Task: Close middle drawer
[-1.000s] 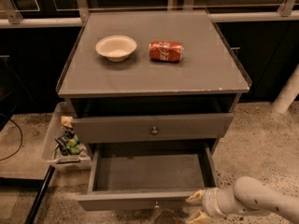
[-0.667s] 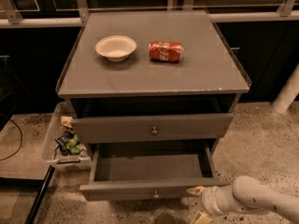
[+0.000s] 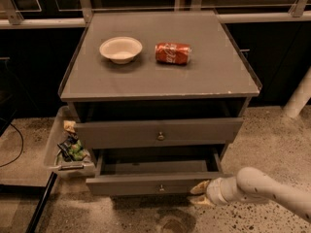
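Below the tabletop's (image 3: pixel 160 84) front right corner, the robot's gripper (image 3: pixel 198 194) sits at the right end of the middle drawer (image 3: pixel 141 184). Its claw is spread and pinches nothing, and the upper of its pale fingers (image 3: pixel 199 187) is at or touching the drawer's front panel. The drawer stands part-way out under the front edge, its brass knob (image 3: pixel 161 188) well to the gripper's left.

Contact so far off centre is the main hazard. A push here could skew the drawer on its runners and jam it short of shut, or the fingers could slide off the panel's right end. They could also be caught between the panel and the cabinet frame as the gap closes.

Above, the upper drawer (image 3: pixel 146 132) also juts slightly forward. A plastic bin (image 3: pixel 52 152) of wrappers hangs below the front left corner.

Toward the back edge, left and just right of centre, sit a white bowl (image 3: pixel 121 49) and a red can (image 3: pixel 173 53) on its side. A hard slam might start the can rolling.
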Robot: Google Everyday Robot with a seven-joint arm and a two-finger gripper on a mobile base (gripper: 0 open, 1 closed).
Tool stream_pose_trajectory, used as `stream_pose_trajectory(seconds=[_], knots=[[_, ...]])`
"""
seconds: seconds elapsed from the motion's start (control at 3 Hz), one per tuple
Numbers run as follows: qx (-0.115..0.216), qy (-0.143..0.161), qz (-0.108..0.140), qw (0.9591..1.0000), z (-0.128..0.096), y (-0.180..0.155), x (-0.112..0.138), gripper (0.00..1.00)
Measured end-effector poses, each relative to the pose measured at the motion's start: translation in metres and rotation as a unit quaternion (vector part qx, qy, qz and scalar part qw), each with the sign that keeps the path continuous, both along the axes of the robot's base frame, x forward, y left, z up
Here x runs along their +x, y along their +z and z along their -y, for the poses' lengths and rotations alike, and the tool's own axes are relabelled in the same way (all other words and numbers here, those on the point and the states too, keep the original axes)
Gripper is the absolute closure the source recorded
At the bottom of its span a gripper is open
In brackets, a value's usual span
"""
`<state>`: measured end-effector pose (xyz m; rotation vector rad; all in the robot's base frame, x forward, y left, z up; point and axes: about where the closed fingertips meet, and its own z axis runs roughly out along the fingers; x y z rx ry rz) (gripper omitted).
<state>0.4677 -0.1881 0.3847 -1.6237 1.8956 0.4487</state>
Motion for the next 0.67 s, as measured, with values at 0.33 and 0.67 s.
stream_pose_trajectory(seconds=[0.33, 0.67], knots=[[-0.011, 0.008, 0.018, 0.9997, 0.0073, 0.0037, 0.0395, 0.82], [-0.011, 0.008, 0.018, 0.9997, 0.0073, 0.0037, 0.0387, 1.0]])
